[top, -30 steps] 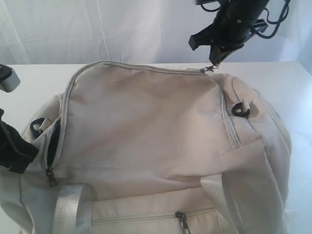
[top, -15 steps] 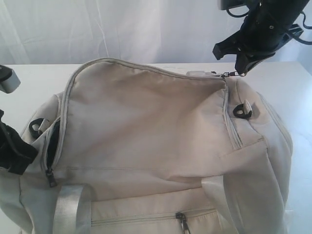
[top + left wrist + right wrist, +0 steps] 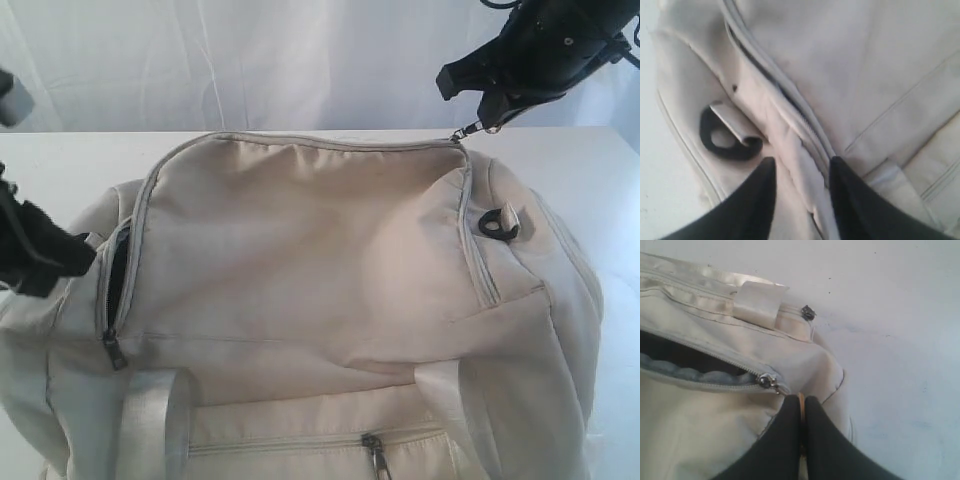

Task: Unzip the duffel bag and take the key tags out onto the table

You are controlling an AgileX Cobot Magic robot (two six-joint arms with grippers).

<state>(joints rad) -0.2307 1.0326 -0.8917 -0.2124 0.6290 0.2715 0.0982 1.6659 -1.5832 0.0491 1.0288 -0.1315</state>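
The cream duffel bag (image 3: 300, 260) fills most of the white table (image 3: 60, 160). At the bag's far right corner my right gripper (image 3: 483, 122) is shut on the main zipper's pull (image 3: 464, 132). In the right wrist view the gripper (image 3: 802, 402) pinches the brass-coloured pull just past the slider (image 3: 767, 381). Behind the slider the zip gapes onto dark lining (image 3: 680, 357). At the bag's left end my left gripper (image 3: 80, 255) is opening, empty, beside the zipper track. The key tags are hidden.
A black D-ring (image 3: 492, 224) sits on the bag's right end, another (image 3: 725, 142) beside the left jaws. A second slider (image 3: 113, 350) hangs at the left, above a pale webbing strap (image 3: 150, 420). A front pocket zipper (image 3: 375, 452) is closed. White curtain behind.
My right gripper has drawn the zipper pull rightward along the far edge to the bag's right corner. My left gripper has risen and is opening.
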